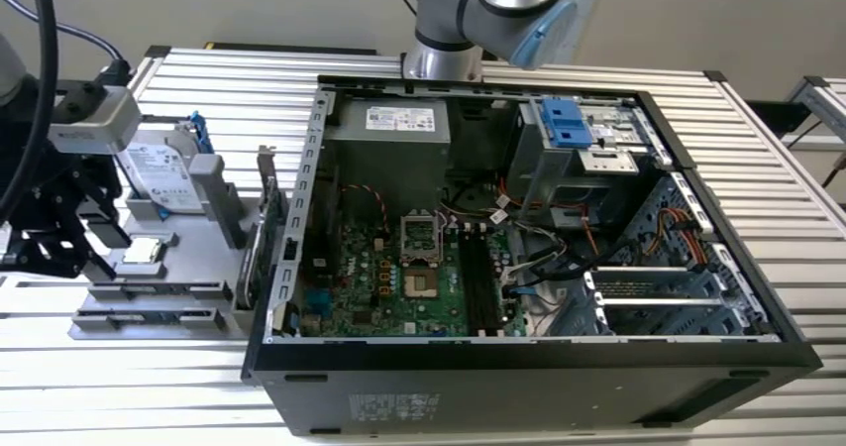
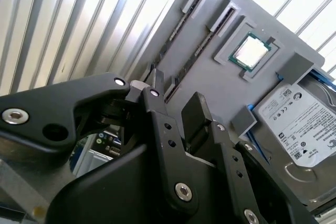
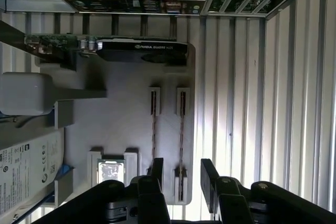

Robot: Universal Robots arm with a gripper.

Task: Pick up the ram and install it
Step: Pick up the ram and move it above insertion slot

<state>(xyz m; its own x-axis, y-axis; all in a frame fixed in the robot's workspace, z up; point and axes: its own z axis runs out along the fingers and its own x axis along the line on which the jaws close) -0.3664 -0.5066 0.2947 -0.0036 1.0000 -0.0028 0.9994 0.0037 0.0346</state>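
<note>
Two ram sticks stand on edge in slotted holders of a grey fixture tray. In the first wrist view one ram stick runs in line with the gap between my fingers, and the other ram stick lies beside it. The same pair of ram sticks appears in the second wrist view. My gripper hovers above the tray's end, open, holding nothing. In the exterior view the gripper is at the left, over the tray and beside the ram holders.
The tray also carries a silver processor chip, a hard drive and an expansion card. The open computer case with its motherboard lies on the slatted table at the tray's right in the exterior view.
</note>
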